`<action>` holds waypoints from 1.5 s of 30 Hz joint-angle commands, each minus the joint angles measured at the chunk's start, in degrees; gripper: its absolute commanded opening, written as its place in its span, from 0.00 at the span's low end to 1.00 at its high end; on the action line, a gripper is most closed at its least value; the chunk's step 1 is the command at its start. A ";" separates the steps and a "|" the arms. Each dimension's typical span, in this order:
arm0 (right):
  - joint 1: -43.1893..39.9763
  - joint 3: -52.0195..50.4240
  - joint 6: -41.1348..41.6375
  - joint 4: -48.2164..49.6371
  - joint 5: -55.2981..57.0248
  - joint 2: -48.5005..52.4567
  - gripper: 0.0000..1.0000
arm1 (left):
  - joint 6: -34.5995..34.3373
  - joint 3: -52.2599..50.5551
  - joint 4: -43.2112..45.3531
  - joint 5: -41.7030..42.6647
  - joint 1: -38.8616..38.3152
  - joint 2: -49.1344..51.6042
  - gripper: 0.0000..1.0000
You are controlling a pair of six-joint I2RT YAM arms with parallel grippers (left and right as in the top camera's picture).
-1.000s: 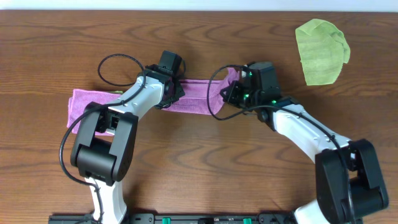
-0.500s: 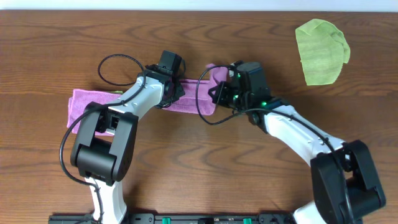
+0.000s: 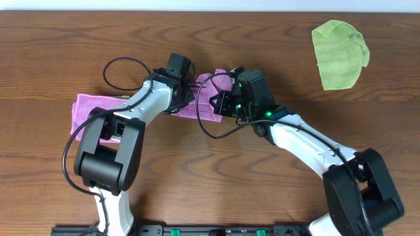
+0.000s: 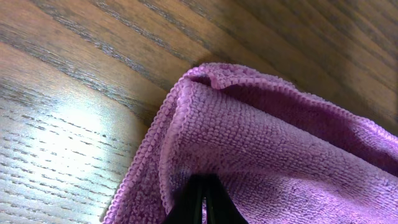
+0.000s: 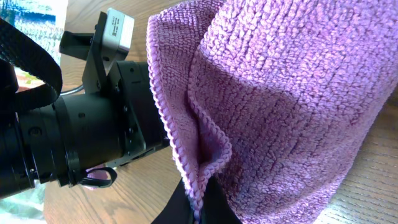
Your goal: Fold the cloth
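The cloth is a fuzzy pinkish-purple towel lying at the centre of the wooden table. My left gripper is shut on a fold of the cloth near its left end, with the dark fingertips pinched into the fabric. My right gripper is shut on the cloth's right edge. It holds that end lifted and doubled back over the strip, close beside the left gripper. In the right wrist view the hem runs down between the right gripper's two fingers.
A lime-green cloth lies crumpled at the far right of the table. The left arm's black wrist and cable sit just left of the raised cloth end. Both arms reach in from the table's near edge.
My right gripper has moved left with the cloth's right end, bringing it over toward the left gripper. The left arm has stayed put.
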 commanded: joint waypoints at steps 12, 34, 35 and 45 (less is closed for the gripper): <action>0.61 2.03 -0.07 0.07 1.64 -0.76 0.01 | 3.74 3.63 -4.90 2.73 4.48 -2.56 0.06; 5.97 7.48 -0.07 -0.42 3.50 3.41 0.01 | 8.59 13.05 -11.13 3.43 8.87 -3.91 0.06; 6.25 7.74 -0.07 -0.37 3.52 3.76 0.02 | 8.98 13.49 -11.58 3.48 9.51 -4.00 0.06; 8.70 13.94 -0.07 -0.50 3.48 10.58 0.01 | 10.67 16.13 -15.02 3.85 13.53 -4.87 0.06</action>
